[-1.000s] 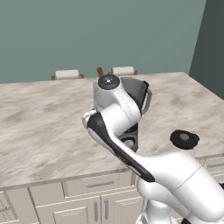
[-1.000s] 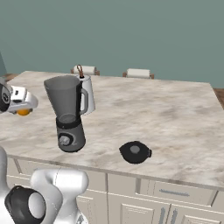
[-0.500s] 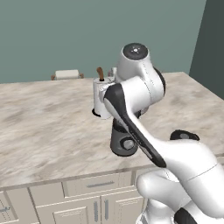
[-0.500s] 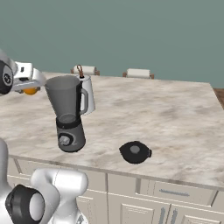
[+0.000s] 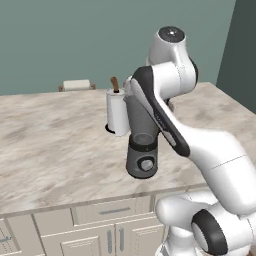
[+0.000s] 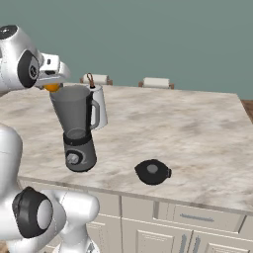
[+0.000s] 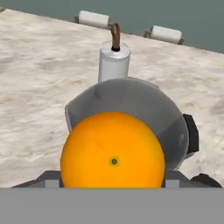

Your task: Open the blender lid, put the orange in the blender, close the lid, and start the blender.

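Flat even rendered light, soft faint shadows, no glare; low-res, slightly blurry hand view.

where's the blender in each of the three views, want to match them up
Left base view: the blender stands at centre, its jar partly behind the arm.
Right base view: it stands left of centre, near the counter's front edge.
Hand view: its open jar sits mid-picture, behind the orange.
Shared landmark: the white paper-towel roll just behind the blender.
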Motion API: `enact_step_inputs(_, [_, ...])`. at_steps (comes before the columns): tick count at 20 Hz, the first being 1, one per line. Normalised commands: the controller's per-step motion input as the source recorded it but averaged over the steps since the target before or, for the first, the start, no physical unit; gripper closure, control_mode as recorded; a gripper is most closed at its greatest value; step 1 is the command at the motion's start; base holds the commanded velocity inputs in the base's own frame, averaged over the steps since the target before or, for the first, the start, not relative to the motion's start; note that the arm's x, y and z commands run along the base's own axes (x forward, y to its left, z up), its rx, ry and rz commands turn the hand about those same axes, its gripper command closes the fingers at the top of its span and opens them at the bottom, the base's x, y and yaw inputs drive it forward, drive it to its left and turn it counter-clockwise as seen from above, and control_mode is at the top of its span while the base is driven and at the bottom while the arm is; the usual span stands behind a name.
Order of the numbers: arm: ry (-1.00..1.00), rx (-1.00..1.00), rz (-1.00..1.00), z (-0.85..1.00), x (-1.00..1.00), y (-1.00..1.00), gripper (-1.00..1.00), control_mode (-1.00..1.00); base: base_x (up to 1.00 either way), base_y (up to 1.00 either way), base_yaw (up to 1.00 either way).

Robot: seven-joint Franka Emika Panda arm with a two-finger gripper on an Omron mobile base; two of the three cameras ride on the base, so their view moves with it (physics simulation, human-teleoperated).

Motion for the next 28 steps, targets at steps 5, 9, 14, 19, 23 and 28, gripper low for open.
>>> enact_step_inputs(5, [0.21,0.0,0.05,-0.24,0.71,-0.04,1.0,-1.0,0.0,0.0,0.0])
enact_step_inputs(9, [0.22,0.0,0.05,-0.61,0.65,0.0,1.0,-1.0,0.0,0.0,0.0])
enact_step_inputs(14, [0.13,0.01,0.05,-0.49,0.5,-0.03,1.0,-1.0,0.0,0.0,0.0])
enact_step_inputs(19, [0.05,0.03,0.05,-0.46,0.22,-0.1,1.0,-1.0,0.0,0.0,0.0])
enact_step_inputs(23, [0.07,0.01,0.04,-0.51,0.1,-0.04,1.0,-1.0,0.0,0.0,0.0])
enact_step_inputs(28, [0.13,0.0,0.02,-0.65,0.03,-0.01,1.0,-1.0,0.0,0.0,0.0])
